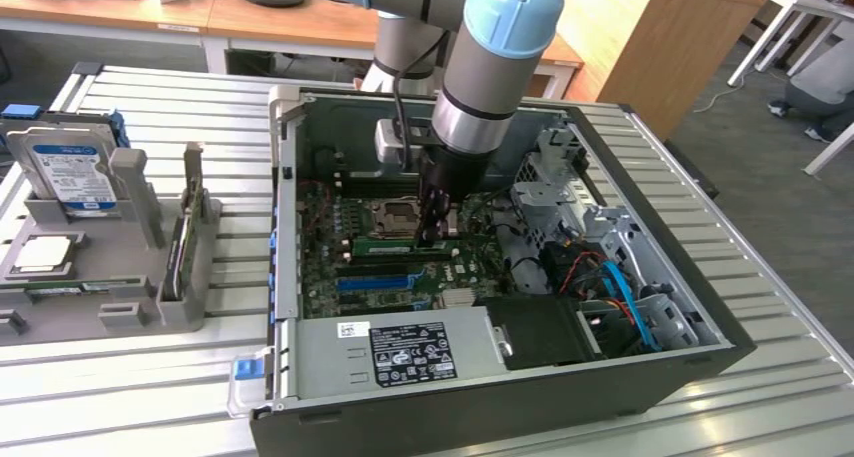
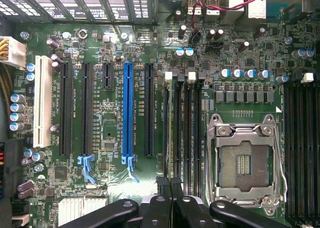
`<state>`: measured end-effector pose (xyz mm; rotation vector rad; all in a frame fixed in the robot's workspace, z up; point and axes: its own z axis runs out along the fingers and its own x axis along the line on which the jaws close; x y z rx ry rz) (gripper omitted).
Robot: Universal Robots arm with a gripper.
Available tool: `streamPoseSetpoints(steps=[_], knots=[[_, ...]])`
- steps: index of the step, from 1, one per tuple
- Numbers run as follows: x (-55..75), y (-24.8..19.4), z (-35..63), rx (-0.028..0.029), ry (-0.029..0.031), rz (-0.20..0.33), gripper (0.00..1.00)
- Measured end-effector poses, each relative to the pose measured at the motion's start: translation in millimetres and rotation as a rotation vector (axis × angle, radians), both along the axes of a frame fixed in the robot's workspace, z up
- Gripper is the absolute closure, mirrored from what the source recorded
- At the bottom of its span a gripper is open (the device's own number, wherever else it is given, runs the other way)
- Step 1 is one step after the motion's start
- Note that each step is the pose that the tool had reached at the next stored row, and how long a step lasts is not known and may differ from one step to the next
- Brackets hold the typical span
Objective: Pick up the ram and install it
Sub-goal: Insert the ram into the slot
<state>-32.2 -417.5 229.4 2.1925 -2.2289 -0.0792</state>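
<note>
The ram (image 1: 384,245) is a thin green stick standing on edge in a memory slot of the motherboard, inside the open computer case (image 1: 287,277). In the wrist view the ram (image 2: 176,128) runs edge-on from the left one of two white slot latches down to my fingertips. My gripper (image 1: 435,235) reaches straight down into the case at the end of the stick on the exterior view's right. Its black fingertips (image 2: 170,184) are shut together right over that end of the ram. Whether they pinch its edge or only rest on it is not visible.
An empty processor socket (image 2: 245,160) lies right beside the memory slots, and a blue expansion slot (image 2: 128,113) on the other side. On the exterior view's left a grey holder (image 1: 127,277) carries a hard drive (image 1: 74,177) and a square silver processor (image 1: 40,255). Power supply (image 1: 400,349) and cables (image 1: 614,287) crowd the case.
</note>
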Motion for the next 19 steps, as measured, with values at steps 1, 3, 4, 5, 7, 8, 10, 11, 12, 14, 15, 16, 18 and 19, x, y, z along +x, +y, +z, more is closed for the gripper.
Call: streamPoseSetpoints(steps=[1,3,4,5,7,8,10,11,12,14,15,16,18,19], knots=[[0.0,0.0,0.0,-0.0001,0.0001,0.0,0.89],[0.0,0.0,0.0,-0.0001,0.0001,0.0,0.89],[0.0,0.0,0.0,-0.0001,0.0,0.001,0.89],[0.0,0.0,0.0,0.0,0.0,0.001,0.89],[0.0,0.0,0.0,-0.0001,0.0001,0.004,0.89],[0.0,0.0,0.0,-0.0001,0.0001,0.005,0.89],[0.0,0.0,0.0,-0.0001,0.0001,0.008,0.89],[0.0,0.0,0.0,-0.0001,0.0001,0.009,0.89],[0.0,0.0,0.0,-0.0001,0.0001,0.01,0.89],[0.0,0.0,0.0,-0.0001,0.0001,0.012,0.89],[0.0,0.0,0.0,-0.0001,0.0001,0.013,0.89],[0.0,0.0,0.0,-0.0001,0.0001,0.014,0.89],[0.0,0.0,0.0,-0.0001,0.0001,0.015,0.89],[0.0,0.0,0.0,-0.0001,0.0001,0.015,0.89]])
